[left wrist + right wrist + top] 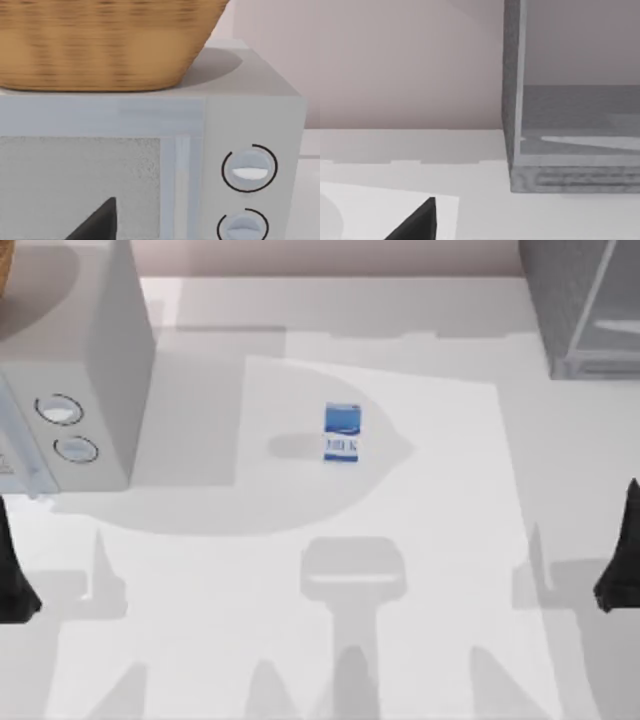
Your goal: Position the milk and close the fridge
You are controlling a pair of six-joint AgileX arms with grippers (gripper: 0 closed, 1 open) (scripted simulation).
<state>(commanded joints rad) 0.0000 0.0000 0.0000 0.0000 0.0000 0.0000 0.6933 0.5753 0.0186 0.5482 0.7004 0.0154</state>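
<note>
Out on the middle of the white worktop point(440, 570), the small blue-and-white milk carton point(341, 433) is standing alone, waiting far from the big dark grey fridge point(580, 300), and I cannot tell either end effector's state.

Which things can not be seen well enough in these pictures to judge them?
- Fridge: cut off by the top view's corner; whether its door is open cannot be judged. The right wrist view cuts it off too.
- Left pincer and right pincer: cut by the top view's side edges.
- Milk: small in the top view; its lettering is hardly readable.
- Basket: cropped in the left wrist view; its inside is hidden.
</note>
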